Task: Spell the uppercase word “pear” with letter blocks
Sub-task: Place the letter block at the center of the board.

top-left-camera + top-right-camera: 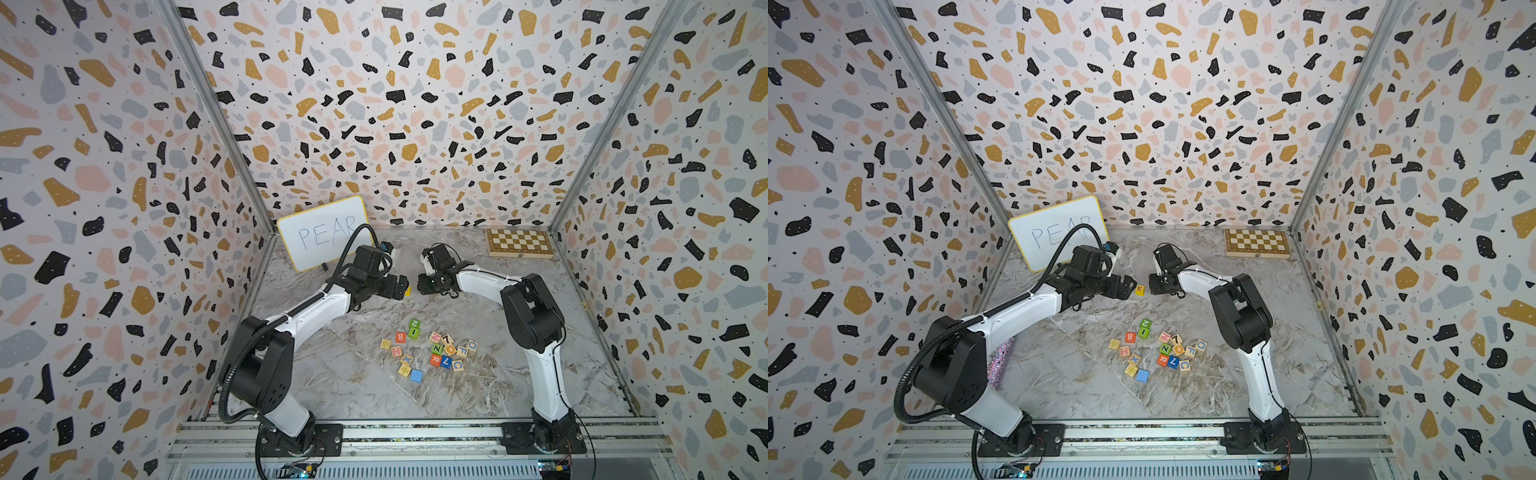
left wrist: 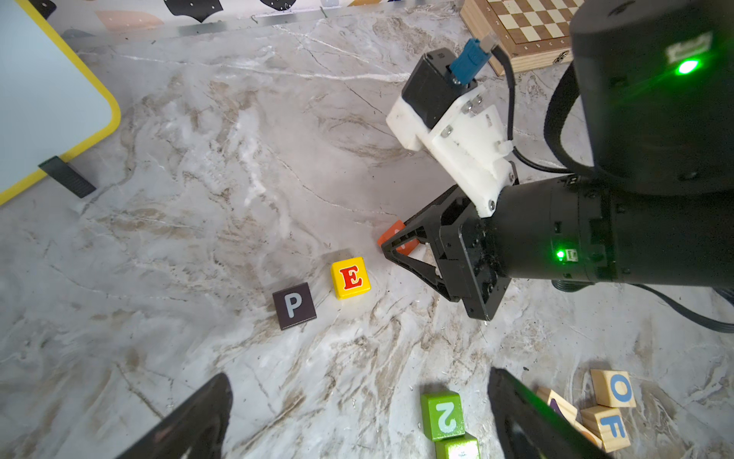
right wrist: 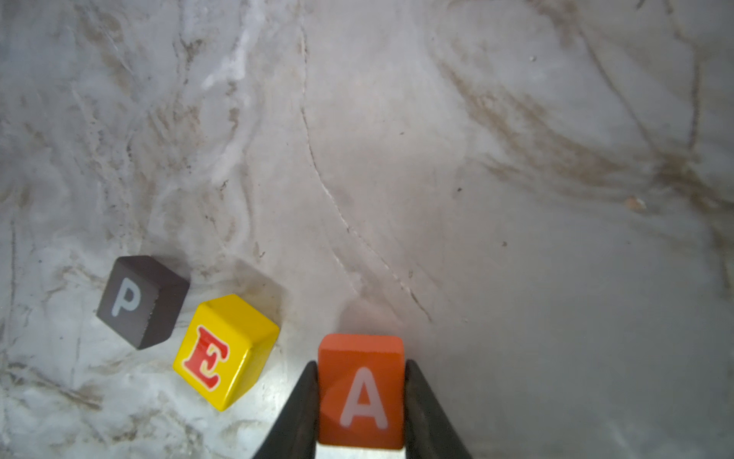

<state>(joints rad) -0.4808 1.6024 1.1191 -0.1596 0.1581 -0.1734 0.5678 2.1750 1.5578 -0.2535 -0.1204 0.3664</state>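
On the marble table, the black P block [image 2: 294,305] [image 3: 141,300] and the yellow E block [image 2: 350,277] [image 3: 224,351] [image 1: 1140,289] lie side by side with a small gap. My right gripper [image 3: 361,365] [image 1: 1154,284] is shut on the red-orange A block [image 3: 361,391] [image 2: 393,234], held low just beside the E. Whether the A touches the table I cannot tell. Facing it from the other side of the P and E, my left gripper [image 2: 359,381] [image 1: 1127,286] is open and holds nothing. The red-orange R block [image 1: 435,359] [image 1: 1163,360] lies in the loose pile nearer the front.
The pile of other cubes [image 1: 432,349] sits mid-table, and a green 2 block [image 2: 443,415] lies close to a left finger. A yellow-framed whiteboard [image 1: 320,232] reading PEAR leans at the back left. A chessboard [image 1: 519,243] lies at the back right.
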